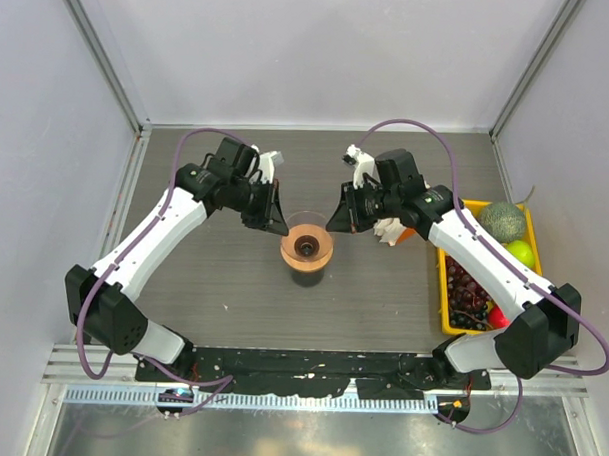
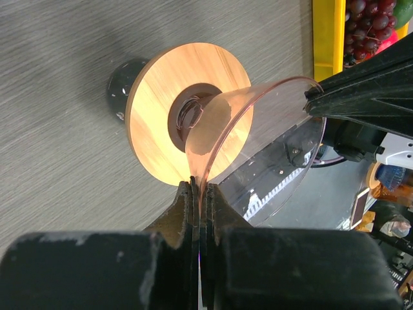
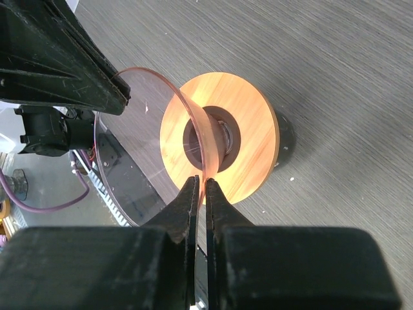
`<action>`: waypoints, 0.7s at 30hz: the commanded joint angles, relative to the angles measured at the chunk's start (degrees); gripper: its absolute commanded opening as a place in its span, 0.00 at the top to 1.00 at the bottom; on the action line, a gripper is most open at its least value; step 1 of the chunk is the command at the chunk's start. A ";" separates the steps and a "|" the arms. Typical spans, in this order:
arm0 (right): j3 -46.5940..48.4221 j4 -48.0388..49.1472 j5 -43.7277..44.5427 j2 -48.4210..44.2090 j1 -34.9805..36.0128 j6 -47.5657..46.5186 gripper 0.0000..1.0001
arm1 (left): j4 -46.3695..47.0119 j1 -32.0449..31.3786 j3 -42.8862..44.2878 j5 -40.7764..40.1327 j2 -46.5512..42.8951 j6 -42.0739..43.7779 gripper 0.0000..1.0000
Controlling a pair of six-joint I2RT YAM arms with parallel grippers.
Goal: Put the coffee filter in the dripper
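The dripper (image 1: 307, 250) is a clear cone with a tan wooden collar and a dark centre, sitting on a dark round vessel (image 1: 306, 277) at mid table. My left gripper (image 1: 276, 225) is shut on the left side of the cone's rim; in the left wrist view the gripper (image 2: 199, 187) pinches the clear wall above the wooden ring (image 2: 158, 116). My right gripper (image 1: 337, 223) is shut on the right side of the rim; the right wrist view shows that gripper (image 3: 201, 183) and the ring (image 3: 255, 148). No single coffee filter shows; the cone looks empty.
A yellow fruit tray (image 1: 441, 283) with grapes, a melon and a green apple stands at the right, also seen in the left wrist view (image 2: 329, 39). Something white (image 1: 389, 230) lies partly under my right arm beside the tray. Grey walls close the back and sides.
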 commanded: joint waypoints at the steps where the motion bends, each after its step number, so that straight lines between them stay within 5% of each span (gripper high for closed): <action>1: 0.77 -1.47 1.28 1.29 0.44 -0.75 0.95 | 1.49 0.52 -0.85 -1.03 1.27 1.09 1.00; 21: -3.62 1.69 6.20 1.81 1.50 -5.31 0.95 | 3.42 0.17 -3.14 -5.33 1.35 4.51 1.00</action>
